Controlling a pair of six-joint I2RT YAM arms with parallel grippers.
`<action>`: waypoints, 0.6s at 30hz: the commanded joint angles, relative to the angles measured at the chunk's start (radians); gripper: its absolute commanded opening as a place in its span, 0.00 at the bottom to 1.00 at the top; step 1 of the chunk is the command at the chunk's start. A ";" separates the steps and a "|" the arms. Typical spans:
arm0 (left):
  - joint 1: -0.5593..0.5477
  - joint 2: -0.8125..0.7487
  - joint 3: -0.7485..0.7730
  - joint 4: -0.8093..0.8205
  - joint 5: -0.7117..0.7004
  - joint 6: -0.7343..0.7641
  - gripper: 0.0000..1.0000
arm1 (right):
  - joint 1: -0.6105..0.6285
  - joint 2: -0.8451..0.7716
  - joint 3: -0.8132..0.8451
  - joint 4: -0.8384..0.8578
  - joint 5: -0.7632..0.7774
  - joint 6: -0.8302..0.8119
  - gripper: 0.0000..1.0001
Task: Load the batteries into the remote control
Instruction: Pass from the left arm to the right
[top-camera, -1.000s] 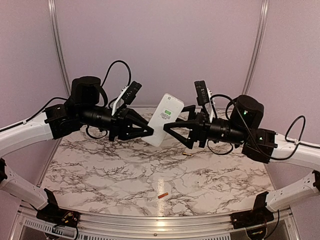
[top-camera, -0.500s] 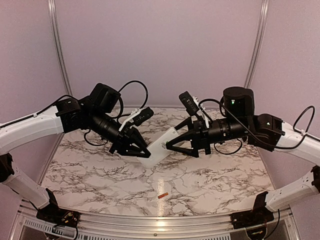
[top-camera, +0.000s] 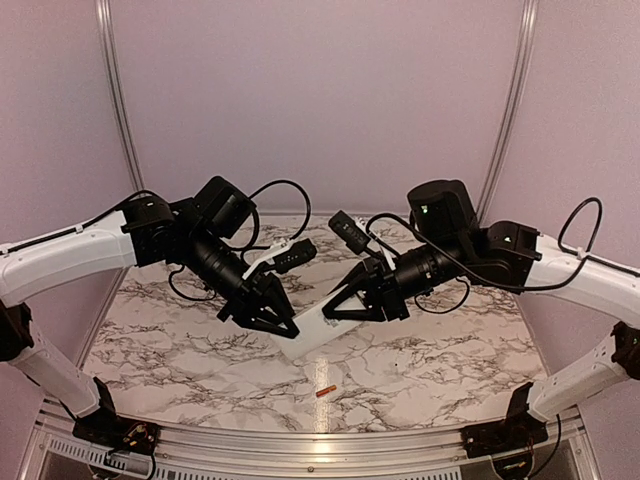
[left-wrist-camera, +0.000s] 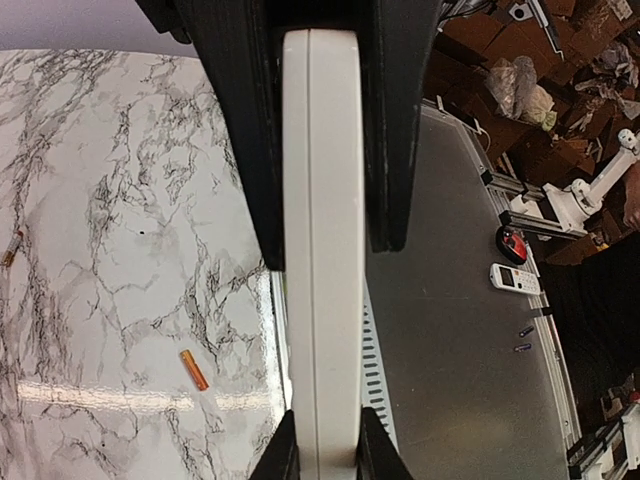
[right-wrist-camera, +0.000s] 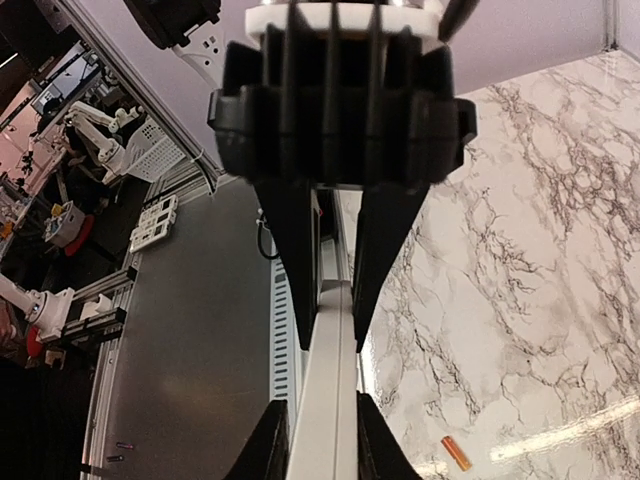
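The white remote control (top-camera: 318, 332) hangs tilted, well above the marble table (top-camera: 440, 360), between both grippers. My left gripper (top-camera: 287, 327) is shut on its lower left end and my right gripper (top-camera: 332, 311) is closing on its upper right end. In the left wrist view the remote (left-wrist-camera: 320, 220) shows edge-on, pinched by my left gripper (left-wrist-camera: 322, 452). In the right wrist view the remote (right-wrist-camera: 325, 400) also shows edge-on, between the closing fingers of my right gripper (right-wrist-camera: 322, 440). An orange battery (top-camera: 325, 390) lies on the table near the front; this orange battery (left-wrist-camera: 194, 369) (right-wrist-camera: 455, 453) shows in both wrist views. A second thin battery (left-wrist-camera: 10, 247) lies further back.
The slotted front rail of the table (left-wrist-camera: 372, 380) runs well in front of the remote. Beyond it lies a grey floor with another white remote (left-wrist-camera: 517, 278). Metal frame posts (top-camera: 118, 120) stand at the back corners against lilac walls.
Both arms have swung down and forward, bringing the remote from raised and upright to lower and tilted over the table. My right gripper is still closing on it.
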 joint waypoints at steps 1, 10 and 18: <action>-0.001 0.025 0.055 -0.006 -0.011 0.025 0.05 | 0.006 0.035 0.050 -0.034 -0.121 -0.006 0.18; -0.002 0.048 0.078 -0.029 -0.008 0.046 0.04 | 0.006 0.057 0.056 -0.077 -0.132 -0.026 0.33; -0.003 0.058 0.091 -0.037 0.003 0.055 0.03 | 0.006 0.063 0.049 -0.106 -0.106 -0.052 0.29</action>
